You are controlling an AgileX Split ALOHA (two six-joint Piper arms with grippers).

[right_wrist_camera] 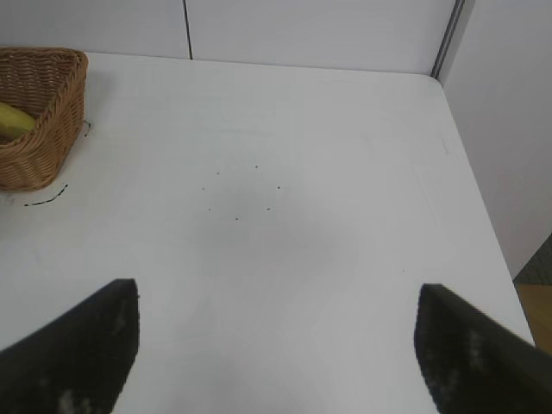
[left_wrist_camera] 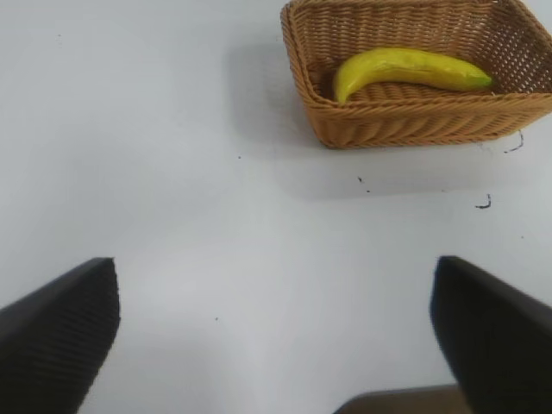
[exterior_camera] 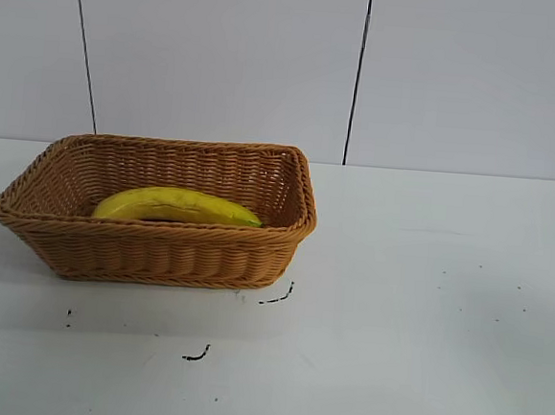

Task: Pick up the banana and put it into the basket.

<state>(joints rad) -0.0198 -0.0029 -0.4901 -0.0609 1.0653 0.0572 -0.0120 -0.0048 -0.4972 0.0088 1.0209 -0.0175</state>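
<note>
While both arms sit well back from the work, each tool hangs over bare white surface with nothing between its fingers. Seen from its own wrist camera, the right tool point(right_wrist_camera: 276, 345) has its two dark fingers point(right_wrist_camera: 73, 354) spread wide apart, the speckled white surface point(right_wrist_camera: 285, 216) showing between them. The left tool point(left_wrist_camera: 276, 336) likewise stands wide apart, its ribbed dark pads point(left_wrist_camera: 60, 336) at either side of that view and nothing caught between them.

Farther out lies the rectangular tan-orange woven wicker basket point(exterior_camera: 159, 251) with flaring sides and a braided rim. Inside it rests the long curved yellow banana point(exterior_camera: 177, 204) with a greenish end, lying lengthwise on the basket floor, close behind the near wall. Neither tool is near it or touches it.

Judging from this, the placing is done and the release is complete; the step in hand looks like the retreat to rest. Any next move calls only for keeping the arms clear of the basket rim so the banana stays settled.

No brand, label or legible writing shows anywhere; only a few short dark scribbles point(exterior_camera: 197, 355) and specks mark the surface near the basket.
</note>
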